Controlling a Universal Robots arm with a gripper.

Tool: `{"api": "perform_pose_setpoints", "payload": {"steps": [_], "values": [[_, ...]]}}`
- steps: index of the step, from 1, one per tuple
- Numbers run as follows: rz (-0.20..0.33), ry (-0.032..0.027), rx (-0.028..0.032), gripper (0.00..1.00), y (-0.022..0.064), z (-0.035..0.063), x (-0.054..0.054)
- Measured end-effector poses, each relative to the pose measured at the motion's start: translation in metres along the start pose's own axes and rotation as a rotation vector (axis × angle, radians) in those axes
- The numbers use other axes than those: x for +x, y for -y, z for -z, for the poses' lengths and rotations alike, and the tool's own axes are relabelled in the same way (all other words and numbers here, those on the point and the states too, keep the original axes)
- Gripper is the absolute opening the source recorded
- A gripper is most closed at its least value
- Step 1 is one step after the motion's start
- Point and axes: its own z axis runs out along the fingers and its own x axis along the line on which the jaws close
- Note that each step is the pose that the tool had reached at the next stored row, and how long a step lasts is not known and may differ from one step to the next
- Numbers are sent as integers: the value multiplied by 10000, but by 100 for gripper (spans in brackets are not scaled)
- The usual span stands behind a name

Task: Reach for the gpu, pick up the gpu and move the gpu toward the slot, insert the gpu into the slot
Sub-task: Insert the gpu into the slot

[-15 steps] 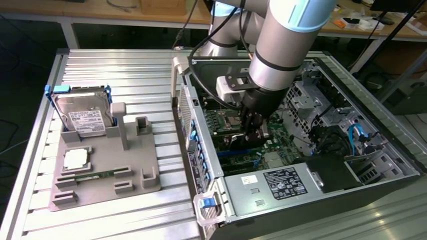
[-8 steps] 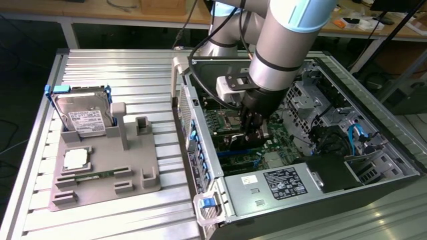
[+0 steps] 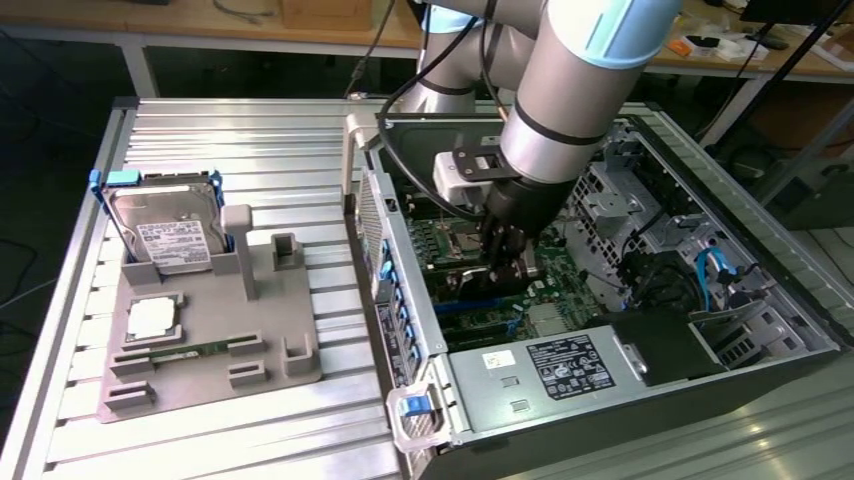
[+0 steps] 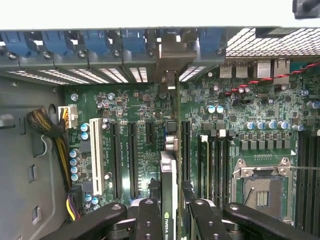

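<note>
While the arm reaches down into the open computer case [image 3: 747, 300] at the centre of the exterior view, the hand [image 3: 501, 262] sits low over the green motherboard [image 3: 554, 290], its dark fingers closed on the gpu [image 3: 483, 282], which shows there as a dark card just under the fingertips. In the wrist view the hand [image 4: 170, 212] fills the lower centre of the frame, with one black finger [image 4: 148, 220] on each side of the gpu [image 4: 168, 195], gripping the thin card edge-on between them; a small logo patch is visible on the card near the bottom edge. The card stands upright and runs up the middle of the frame toward its silver bracket [image 4: 170, 62], which meets the rear wall of the case among the blue slot clips [image 4: 132, 42] in the upper part of the picture. Directly around the card lie the long dark expansion slots [image 4: 132, 157], with a white slot [image 4: 96, 155] further toward the left of the frame and the empty processor socket [image 4: 262, 187] at the lower right. Whether the card's edge is seated in a slot cannot be told. In the exterior view's left half, on the ribbed metal tabletop [image 3: 240, 140], a grey fixture [image 3: 214, 340] holds a silver hard drive [image 3: 167, 235] standing upright and a small green memory stick [image 3: 187, 351] lying flat, both well apart from the hand.
</note>
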Motion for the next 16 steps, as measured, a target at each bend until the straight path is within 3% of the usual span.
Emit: {"api": "perform_pose_setpoints", "payload": {"steps": [16], "values": [[-2, -2, -3, 27, -1, -36, 8]]}}
